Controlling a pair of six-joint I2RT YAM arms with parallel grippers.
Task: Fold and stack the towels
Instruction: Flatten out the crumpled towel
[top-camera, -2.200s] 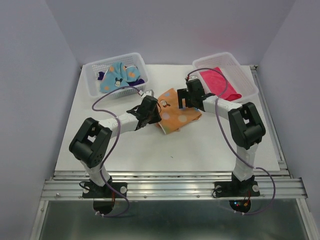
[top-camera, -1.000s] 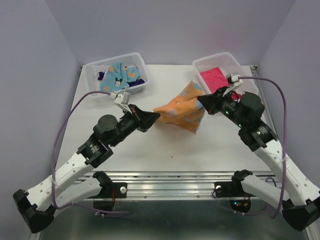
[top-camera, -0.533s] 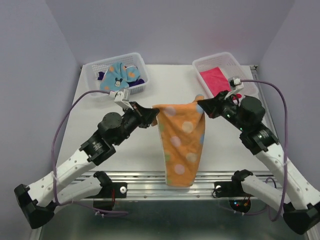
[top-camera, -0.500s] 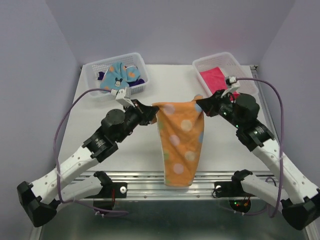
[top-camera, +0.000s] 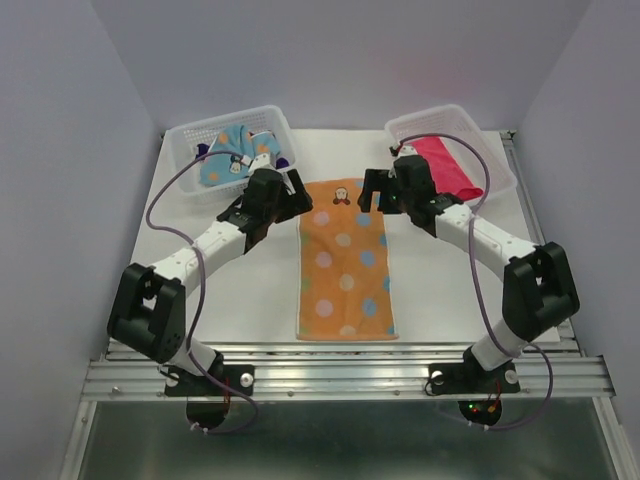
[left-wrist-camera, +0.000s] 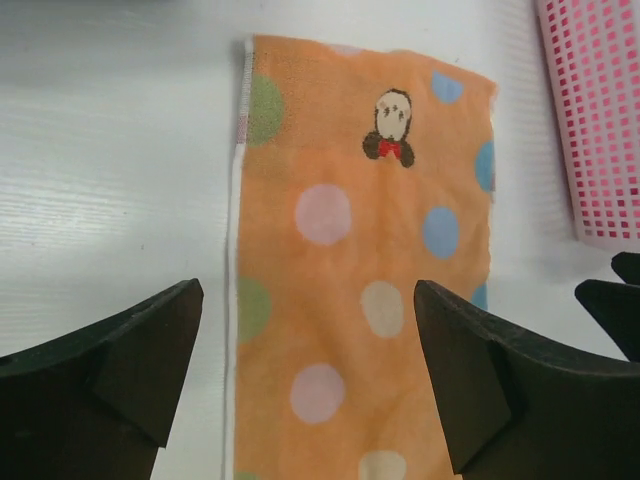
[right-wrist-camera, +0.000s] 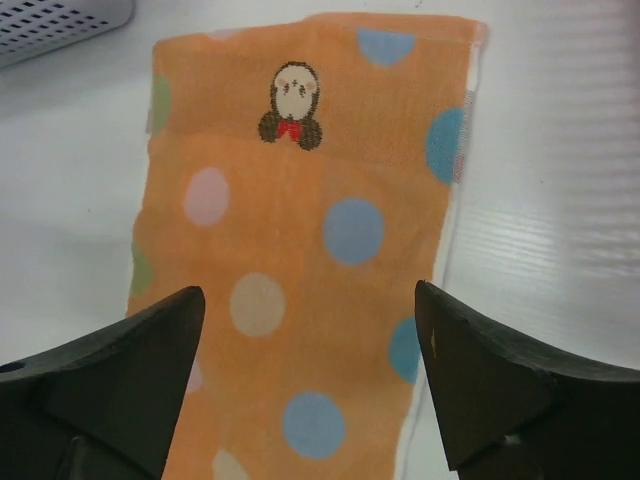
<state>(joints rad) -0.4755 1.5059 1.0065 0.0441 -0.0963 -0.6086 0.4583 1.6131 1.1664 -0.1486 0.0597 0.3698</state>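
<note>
As towel (top-camera: 345, 265) lies on white table (top-camera: 220, 290), lilac walls (top-camera: 60, 150), left gripper (left-wrist-camera: 308, 300), right gripper (right-wrist-camera: 310, 300) released

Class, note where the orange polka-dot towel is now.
Top view: the orange polka-dot towel lies flat on the table, its far end near the gap between the left basket and right basket.

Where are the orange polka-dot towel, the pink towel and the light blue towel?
orange polka-dot towel (top-camera: 345, 262), top view, centre of the flat cloth
pink towel (top-camera: 455, 172), top view, its uncovered middle
light blue towel (top-camera: 218, 172), top view, its crumpled lower left
</note>
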